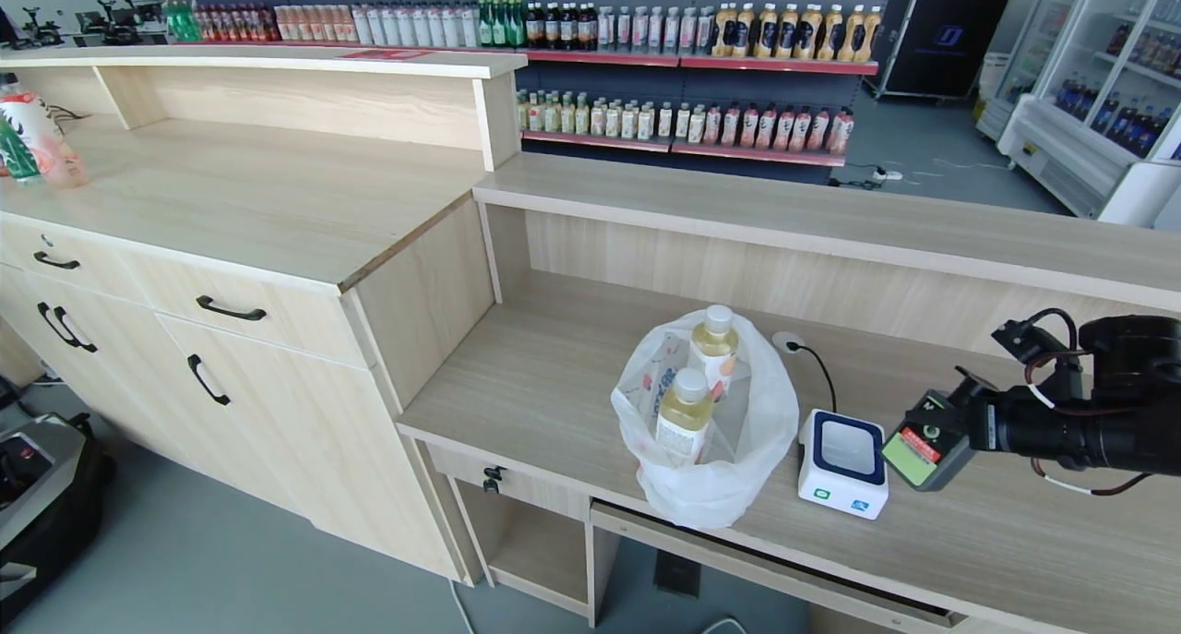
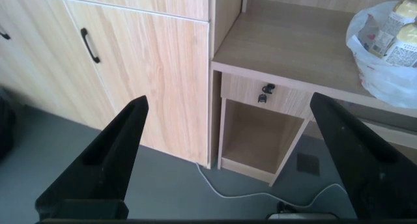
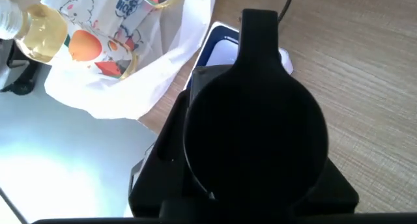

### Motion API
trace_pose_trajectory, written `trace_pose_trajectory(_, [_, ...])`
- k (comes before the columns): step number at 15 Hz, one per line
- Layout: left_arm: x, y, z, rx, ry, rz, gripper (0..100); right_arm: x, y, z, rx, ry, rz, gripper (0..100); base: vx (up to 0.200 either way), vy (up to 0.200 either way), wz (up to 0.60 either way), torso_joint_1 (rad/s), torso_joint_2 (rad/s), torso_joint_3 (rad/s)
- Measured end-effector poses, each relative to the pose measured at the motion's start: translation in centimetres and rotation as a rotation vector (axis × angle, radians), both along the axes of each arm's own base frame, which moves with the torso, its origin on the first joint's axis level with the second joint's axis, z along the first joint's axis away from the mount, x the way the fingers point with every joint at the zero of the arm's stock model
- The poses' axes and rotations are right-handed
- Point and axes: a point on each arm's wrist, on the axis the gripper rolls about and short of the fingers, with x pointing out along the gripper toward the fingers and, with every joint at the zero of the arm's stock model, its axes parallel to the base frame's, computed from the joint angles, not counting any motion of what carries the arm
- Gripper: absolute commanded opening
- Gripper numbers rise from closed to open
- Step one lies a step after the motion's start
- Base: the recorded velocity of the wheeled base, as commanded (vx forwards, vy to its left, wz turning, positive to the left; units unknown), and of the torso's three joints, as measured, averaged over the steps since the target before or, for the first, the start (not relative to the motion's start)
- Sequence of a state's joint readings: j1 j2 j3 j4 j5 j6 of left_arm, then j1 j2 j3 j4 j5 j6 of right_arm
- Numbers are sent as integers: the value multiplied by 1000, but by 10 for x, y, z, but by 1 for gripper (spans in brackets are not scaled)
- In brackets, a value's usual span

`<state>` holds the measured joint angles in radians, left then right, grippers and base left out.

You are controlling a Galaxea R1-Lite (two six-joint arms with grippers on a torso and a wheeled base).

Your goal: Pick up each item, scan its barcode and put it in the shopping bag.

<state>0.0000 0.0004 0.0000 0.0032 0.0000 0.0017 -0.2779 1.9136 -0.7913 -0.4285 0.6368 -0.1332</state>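
- Right gripper (image 1: 955,422): a dark, green-labelled item (image 1: 913,454) covers its tip, just right of the scanner (image 1: 841,463); grip cannot be told.
- Left gripper (image 2: 229,100): spread wide, empty, above floor.
- Shopping bag (image 1: 738,472), left of scanner, holds two bottles (image 1: 685,412).

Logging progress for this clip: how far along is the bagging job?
Done: two bottles stand in the shopping bag. In hand: the right gripper holds a dark box beside the scanner. Left: bagging it; the other bottles on the upper counter may follow.
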Motion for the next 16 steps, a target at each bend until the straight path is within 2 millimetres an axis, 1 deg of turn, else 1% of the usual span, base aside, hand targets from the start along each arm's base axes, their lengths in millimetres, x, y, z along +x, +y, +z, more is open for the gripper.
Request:
trace_pose_trajectory(7, [0, 0, 0, 0, 0, 0, 100, 20, 15, -7, 31, -12, 104, 0, 0, 0, 0, 0, 0, 0])
trace_pose_trajectory(12, [0, 0, 0, 0, 0, 0, 100, 30, 16, -17, 41, -40, 135, 0, 0, 0, 0, 0, 0, 0])
trace_pose_trajectory(16, [0, 0, 0, 0, 0, 0, 100, 35, 22, -22, 55, -31, 167, 0, 0, 0, 0, 0, 0, 0])
